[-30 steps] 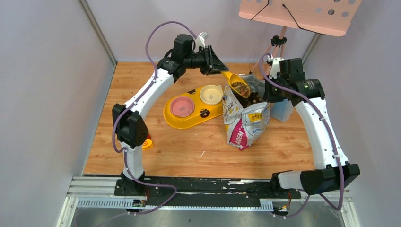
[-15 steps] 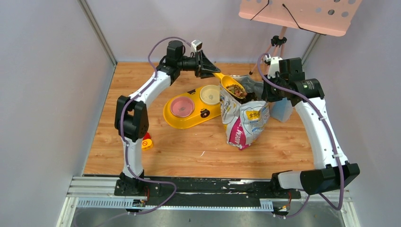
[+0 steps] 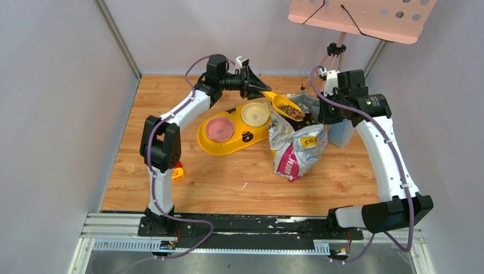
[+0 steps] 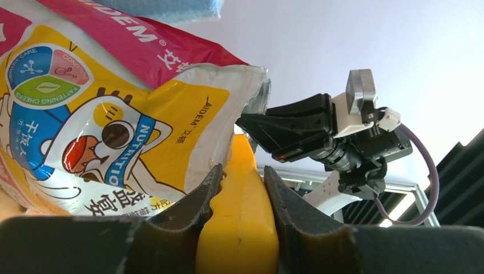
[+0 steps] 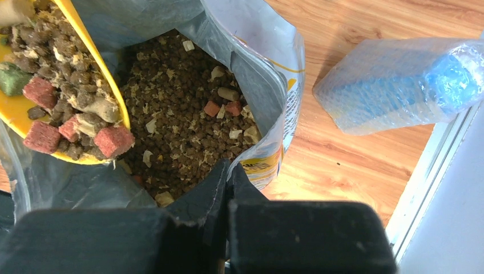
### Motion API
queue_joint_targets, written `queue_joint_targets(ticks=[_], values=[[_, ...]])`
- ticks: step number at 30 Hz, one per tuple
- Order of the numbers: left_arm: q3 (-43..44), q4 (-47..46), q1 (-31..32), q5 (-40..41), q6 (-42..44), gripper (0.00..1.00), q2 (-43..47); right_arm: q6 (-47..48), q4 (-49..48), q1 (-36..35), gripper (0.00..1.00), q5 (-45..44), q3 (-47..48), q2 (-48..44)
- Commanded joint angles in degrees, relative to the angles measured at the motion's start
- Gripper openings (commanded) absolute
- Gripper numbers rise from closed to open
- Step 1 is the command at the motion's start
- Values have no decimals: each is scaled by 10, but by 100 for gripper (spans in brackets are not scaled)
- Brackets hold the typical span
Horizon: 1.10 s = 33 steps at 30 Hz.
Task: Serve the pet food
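Top external view, nearest first: two white-and-black arms rise from the rail. On the wooden table (image 3: 228, 182), one small red-and-yellow object (image 3: 178, 171) lies beside the left arm. Farther in stands one white, pink and blue printed foil bag (image 3: 297, 149), upright with its mouth open. To its left is one yellow plastic double feeder (image 3: 205, 140) with two bowls, one pink (image 3: 220, 129) and one cream (image 3: 255, 114).

The right gripper (image 3: 321, 117) has its jaws pressed together on the bag's right rim. The right wrist view shows the pet food (image 5: 182, 125), small brown dry pellets with some red, green and pale chunks. It sits in two places, a heap inside the bag and a load in one yellow plastic scoop (image 3: 285, 106).

The scoop's long axis runs from its handle at far left to its bowl at near right, which points toward the right arm above the bag's mouth. The left gripper (image 3: 263, 91) clamps the handle between narrowly parted jaws.

One plastic-wrapped blue block (image 3: 341, 134) lies just right of the bag. Farthest is one tripod (image 3: 335, 51) under a pink perforated board (image 3: 365, 17).
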<state>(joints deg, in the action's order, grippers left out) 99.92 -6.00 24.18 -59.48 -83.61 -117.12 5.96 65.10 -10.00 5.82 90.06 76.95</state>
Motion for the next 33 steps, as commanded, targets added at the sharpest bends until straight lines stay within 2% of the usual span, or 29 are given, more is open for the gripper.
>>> queue_joint_targets(ticks=[1, 5, 23, 33], values=[[5, -26, -14, 21, -21, 0, 20, 11, -2, 1, 0, -2, 6, 3], [24, -12, -13, 17, -9, 0, 25, 4, -5, 1, 0, 14, 6, 11], [-15, -50, -56, -8, -21, 0, 104, 11, -10, 1, 0, 15, 7, 23], [-25, -47, -129, -13, -2, 0, 125, 14, -8, 1, 0, 14, -6, 9]])
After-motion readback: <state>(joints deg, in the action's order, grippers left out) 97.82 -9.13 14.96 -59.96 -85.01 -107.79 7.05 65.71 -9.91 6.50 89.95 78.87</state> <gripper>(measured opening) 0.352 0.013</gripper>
